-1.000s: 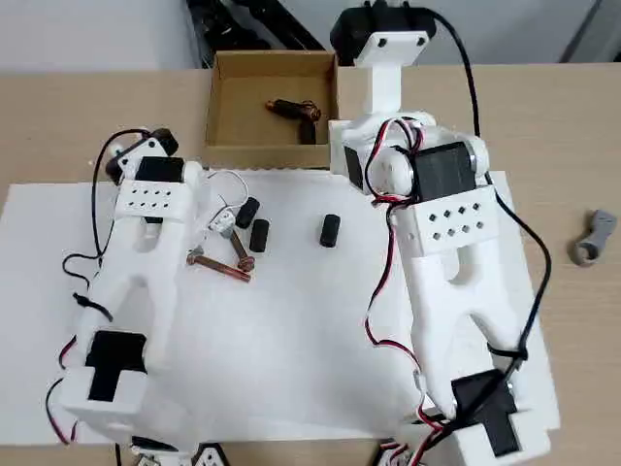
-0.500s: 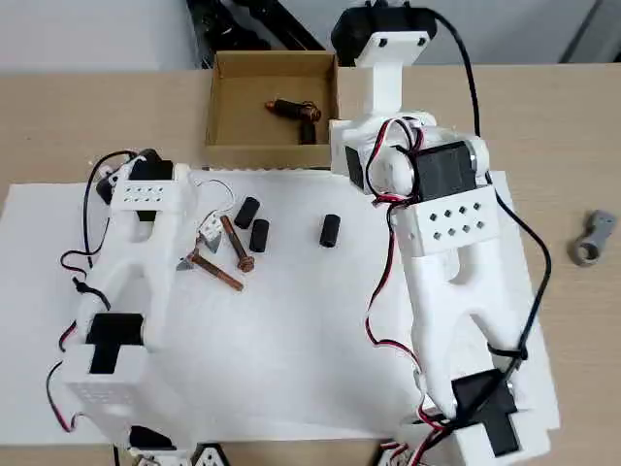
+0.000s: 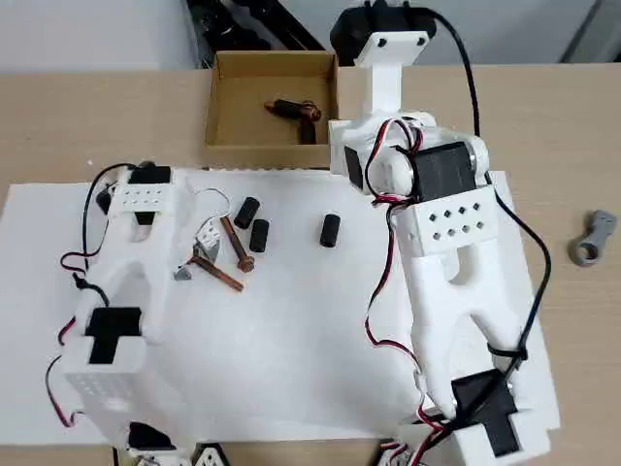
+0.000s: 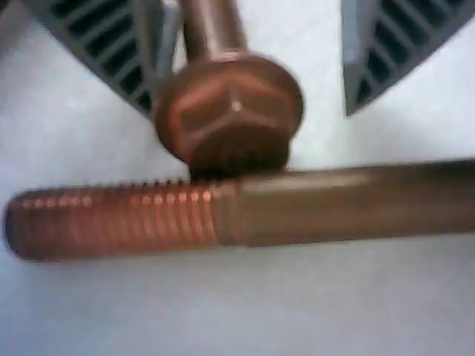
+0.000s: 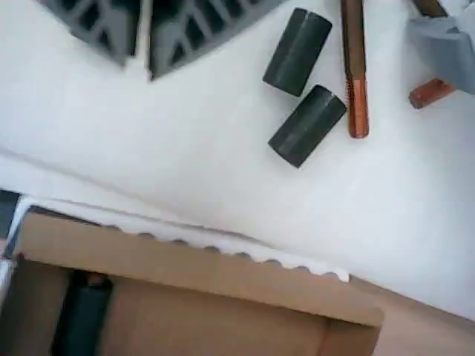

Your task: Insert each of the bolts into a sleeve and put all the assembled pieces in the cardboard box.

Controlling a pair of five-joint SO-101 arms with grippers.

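Three copper bolts lie on the white mat (image 3: 291,349): one bolt (image 3: 236,243) beside the sleeves, a second bolt (image 3: 219,276) crossing near it, a third mostly hidden by my left gripper. My left gripper (image 3: 197,254) stands open over them. In the left wrist view its grey fingers (image 4: 111,44) flank a bolt's shank, with the hex head (image 4: 230,111) against another bolt (image 4: 245,215). Three black sleeves (image 3: 246,211) (image 3: 259,235) (image 3: 330,230) lie loose. The cardboard box (image 3: 221,107) holds two assembled pieces (image 3: 291,109). My right gripper (image 5: 141,52) is shut and holds nothing, hovering near two sleeves (image 5: 297,52) (image 5: 306,124) and the box wall (image 5: 185,274).
A grey plastic part (image 3: 594,238) lies on the wooden table at the far right. The right arm's body (image 3: 446,223) covers the mat's right side. The mat's near middle has free room.
The left arm has drawn back toward the near-left, and its gripper has come down from beside the sleeves onto the bolts, which shifted slightly. The right arm has kept still.
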